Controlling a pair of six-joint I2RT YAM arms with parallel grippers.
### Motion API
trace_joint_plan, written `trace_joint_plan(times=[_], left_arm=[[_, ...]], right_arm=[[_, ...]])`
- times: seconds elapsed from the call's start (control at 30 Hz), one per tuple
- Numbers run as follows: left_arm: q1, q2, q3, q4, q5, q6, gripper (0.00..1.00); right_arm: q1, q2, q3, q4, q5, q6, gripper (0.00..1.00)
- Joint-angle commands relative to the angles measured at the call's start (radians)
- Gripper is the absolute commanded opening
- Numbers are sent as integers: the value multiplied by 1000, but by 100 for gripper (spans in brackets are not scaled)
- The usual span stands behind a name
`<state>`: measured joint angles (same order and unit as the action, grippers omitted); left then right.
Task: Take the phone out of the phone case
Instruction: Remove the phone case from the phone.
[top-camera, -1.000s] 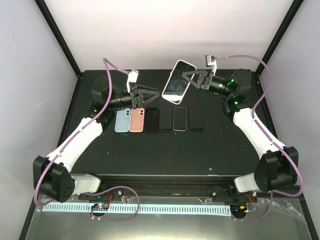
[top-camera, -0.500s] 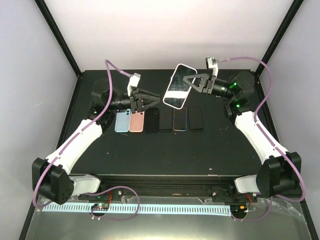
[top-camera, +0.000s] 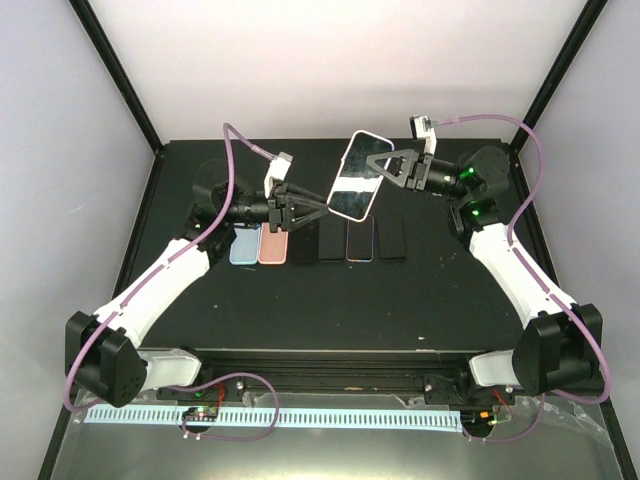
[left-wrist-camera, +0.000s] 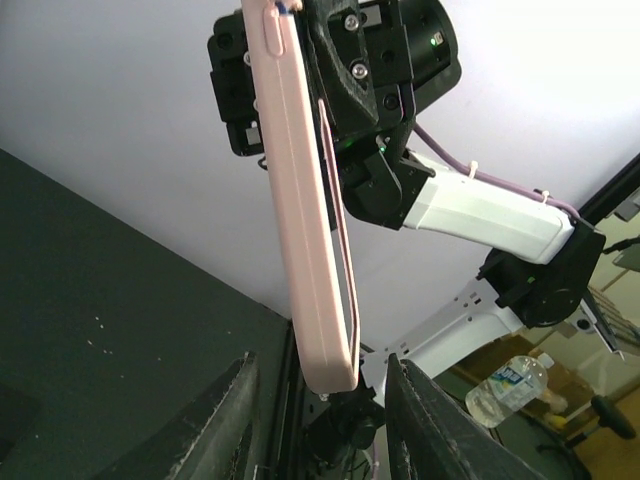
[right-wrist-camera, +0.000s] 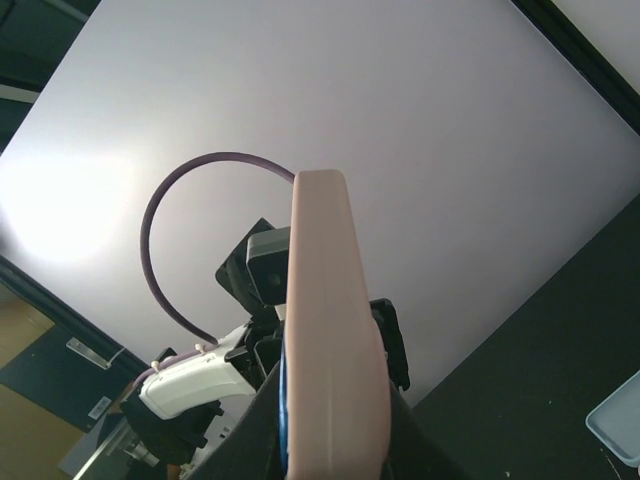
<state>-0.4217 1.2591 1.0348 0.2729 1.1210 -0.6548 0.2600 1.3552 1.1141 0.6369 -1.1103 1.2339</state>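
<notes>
The slim pink-cased phone (top-camera: 353, 188), clamped by the right gripper (top-camera: 374, 165), is straddled by the part-open, empty left gripper (top-camera: 320, 207); pinched askew, it could be dropped.

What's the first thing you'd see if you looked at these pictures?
A pink-cased phone held up in the air above the back of the table, clamped by the right gripper. The left gripper has its jaws open around the phone's lower end. Below lies a row of phones and cases on the black table.
</notes>
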Motion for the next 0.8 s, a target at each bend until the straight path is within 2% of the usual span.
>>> trace_joint_plan(times=[0.0, 0.3, 0.4, 0.5, 0.67, 0.77], left_arm=[[-23, 12, 28, -26, -11, 38, 36], [-48, 48, 39, 20, -3, -6, 36], [-46, 46, 34, 18, -1, -5, 32], [-31, 35, 12, 2, -26, -10, 30], [17, 28, -34, 99, -30, -87, 26], [18, 28, -34, 104, -30, -89, 25]], right_arm=[[-4, -35, 1, 68, -3, 13, 1], [1, -36, -3, 50, -1, -7, 1], [1, -41, -3, 50, -3, -5, 1], [1, -49, -6, 51, -5, -7, 1], [1, -59, -8, 44, -7, -8, 1], [1, -58, -12, 50, -5, 2, 1]])
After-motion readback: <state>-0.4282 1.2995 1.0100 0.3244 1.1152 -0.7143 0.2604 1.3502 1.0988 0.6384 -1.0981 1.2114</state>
